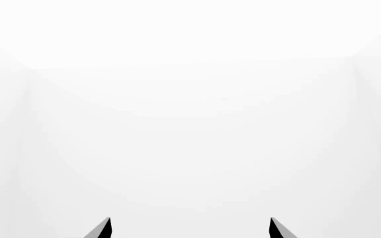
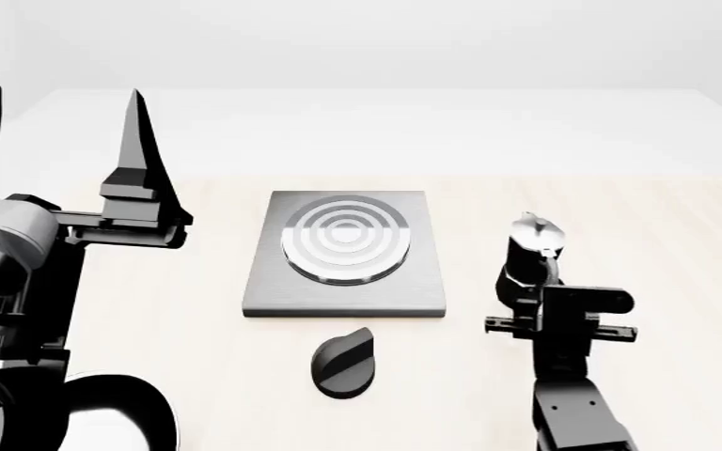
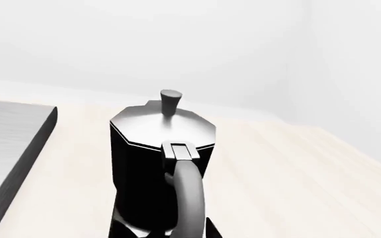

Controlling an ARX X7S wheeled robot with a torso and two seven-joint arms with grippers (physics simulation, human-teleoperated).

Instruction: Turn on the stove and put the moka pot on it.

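Right wrist view: moka pot [image 3: 160, 163] directly ahead of right gripper [image 2: 559, 324], whose jaw state cannot be told. Rigid, likely smooth metal; grasp the handle [image 3: 187, 198].

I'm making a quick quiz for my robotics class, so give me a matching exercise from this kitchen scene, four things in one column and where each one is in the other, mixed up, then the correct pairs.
Things:
1. stove
2. knob
3. moka pot
4. left end effector

Places:
A. raised over the table's left side, fingers pointing up and apart
B. on the table to the right of the hotplate, just ahead of the right end effector
C. middle of the table, burner rings bare
D. on the table just in front of the hotplate

Pairs: 1-C, 2-D, 3-B, 4-A
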